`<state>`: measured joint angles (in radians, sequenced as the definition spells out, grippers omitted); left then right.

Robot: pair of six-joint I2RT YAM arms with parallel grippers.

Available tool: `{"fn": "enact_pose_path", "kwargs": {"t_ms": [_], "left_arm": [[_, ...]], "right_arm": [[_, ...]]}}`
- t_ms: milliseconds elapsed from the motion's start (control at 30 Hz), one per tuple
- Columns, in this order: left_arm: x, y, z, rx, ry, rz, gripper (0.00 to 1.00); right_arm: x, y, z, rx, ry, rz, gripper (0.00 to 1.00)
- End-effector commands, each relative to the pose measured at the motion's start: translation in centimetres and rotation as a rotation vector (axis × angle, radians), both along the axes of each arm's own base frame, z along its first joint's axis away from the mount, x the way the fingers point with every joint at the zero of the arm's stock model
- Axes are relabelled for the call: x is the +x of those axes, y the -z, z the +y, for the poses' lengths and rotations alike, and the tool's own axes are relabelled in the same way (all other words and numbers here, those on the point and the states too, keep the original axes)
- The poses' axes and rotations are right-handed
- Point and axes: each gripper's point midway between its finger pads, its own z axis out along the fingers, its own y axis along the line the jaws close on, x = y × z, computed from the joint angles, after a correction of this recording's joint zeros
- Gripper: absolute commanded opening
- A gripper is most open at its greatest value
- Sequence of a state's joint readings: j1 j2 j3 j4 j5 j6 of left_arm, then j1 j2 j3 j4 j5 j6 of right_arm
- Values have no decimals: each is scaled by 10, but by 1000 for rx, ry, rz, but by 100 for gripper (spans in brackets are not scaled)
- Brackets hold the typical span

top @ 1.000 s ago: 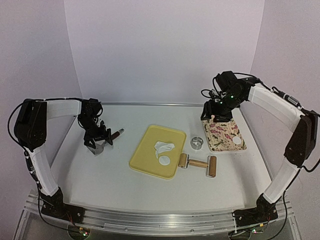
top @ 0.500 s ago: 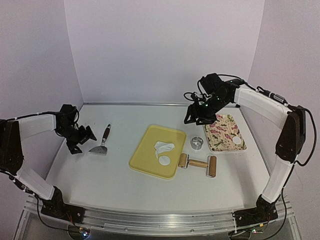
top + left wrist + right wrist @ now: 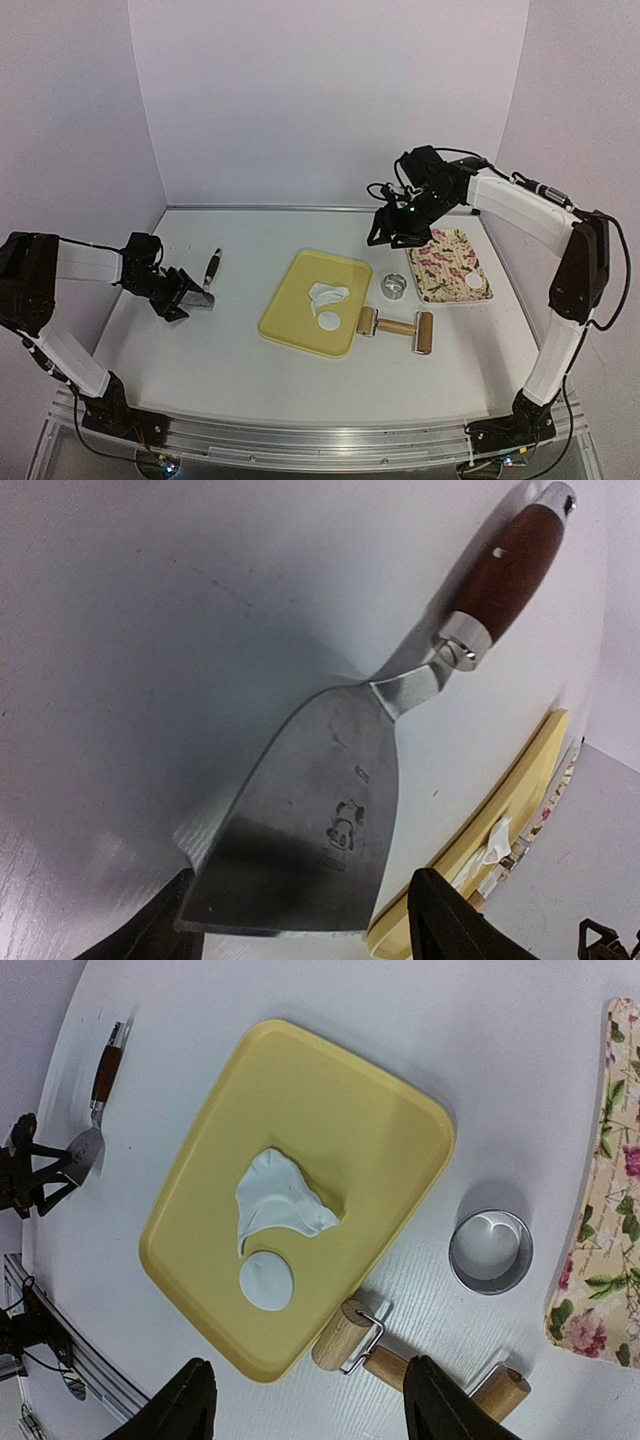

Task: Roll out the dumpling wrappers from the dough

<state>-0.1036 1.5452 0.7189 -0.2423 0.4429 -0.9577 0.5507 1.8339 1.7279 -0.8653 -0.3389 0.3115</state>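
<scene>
**One wrapper plated, one waiting on the yellow tray**

We count two dumpling wrappers so far. The first wrapper (image 3: 472,282) lies at the lower right corner of the floral tray (image 3: 440,262), right of centre in the overhead view. The second wrapper (image 3: 266,1282) lies flat on the yellow tray (image 3: 370,1140), just below the leftover dough (image 3: 280,1200), whose lower edge shows a curved bite where a disc came out.

The ring cutter (image 3: 490,1287) stands on the table (image 3: 240,360) between the two trays. The roller (image 3: 398,327) lies just beside the yellow tray's lower right edge, and nothing grips either tool.

The right gripper (image 3: 308,1370) hangs beyond the yellow tray's upper right corner in the overhead view, jaws wide and empty. At the left of the overhead view, the left gripper (image 3: 300,900) sits low at the scraper (image 3: 310,830). Its jaws are spread wide to either side of the blade's broad front edge, and the blade lies flat on the table; we cannot tell whether a pad touches the steel.

We judge the job to be partway through. The second wrapper has not yet reached the floral tray, and the leftover dough looks large enough to roll and cut again
</scene>
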Motion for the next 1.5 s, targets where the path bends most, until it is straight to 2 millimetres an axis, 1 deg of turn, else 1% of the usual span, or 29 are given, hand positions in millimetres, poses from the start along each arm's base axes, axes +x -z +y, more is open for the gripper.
{"fn": "enact_pose_path", "kwargs": {"t_ms": [0, 67, 200, 267, 367, 467, 500, 633, 700, 800, 867, 967, 1100, 1167, 1233, 1300, 1400, 1467], "left_arm": [[14, 3, 2, -20, -48, -42, 65], [13, 7, 2, -26, -65, -38, 61], [14, 14, 5, -32, -101, -49, 55], [18, 16, 5, -39, -118, -62, 49], [26, 17, 6, -41, -132, -85, 38], [35, 14, 11, -20, -158, -124, 23], [38, 11, 13, -11, -168, -138, 20], [49, 3, 19, 3, -192, -184, 10], [54, 1, 20, -1, -197, -206, 8], [61, -1, 17, -23, -174, -247, 0], [64, -6, 14, -41, -149, -288, 0], [67, -26, 8, -61, -92, -372, 0], [66, -73, -2, -44, 35, -518, 0], [62, -94, -10, -49, 120, -579, 0], [55, -117, -25, -95, 231, -645, 0], [44, -136, -43, -179, 354, -693, 0], [24, -153, -71, -293, 535, -713, 0], [10, -159, -90, -339, 640, -694, 0]], "right_arm": [[10, -19, 7, 28, -9, -60, 65], [10, -20, 7, 28, -9, -63, 65], [11, -20, 7, 29, -4, -60, 65], [11, -19, 8, 31, -2, -57, 65], [11, -19, 8, 31, 1, -55, 65], [12, -19, 8, 30, 2, -55, 65], [12, -19, 8, 30, 3, -55, 65], [12, -19, 8, 30, 7, -54, 65], [12, -18, 8, 32, 6, -51, 65], [12, -16, 9, 33, 4, -44, 65], [12, -15, 10, 36, 1, -38, 65], [12, -19, 12, 50, 0, -40, 65], [11, -31, 20, 93, -25, -47, 68], [7, -35, 31, 143, -66, -23, 71], [3, -38, 43, 205, -106, 11, 73], [0, -43, 55, 278, -139, 34, 75], [-5, -47, 68, 375, -179, 60, 81], [-8, -52, 72, 411, -204, 55, 83]]}}
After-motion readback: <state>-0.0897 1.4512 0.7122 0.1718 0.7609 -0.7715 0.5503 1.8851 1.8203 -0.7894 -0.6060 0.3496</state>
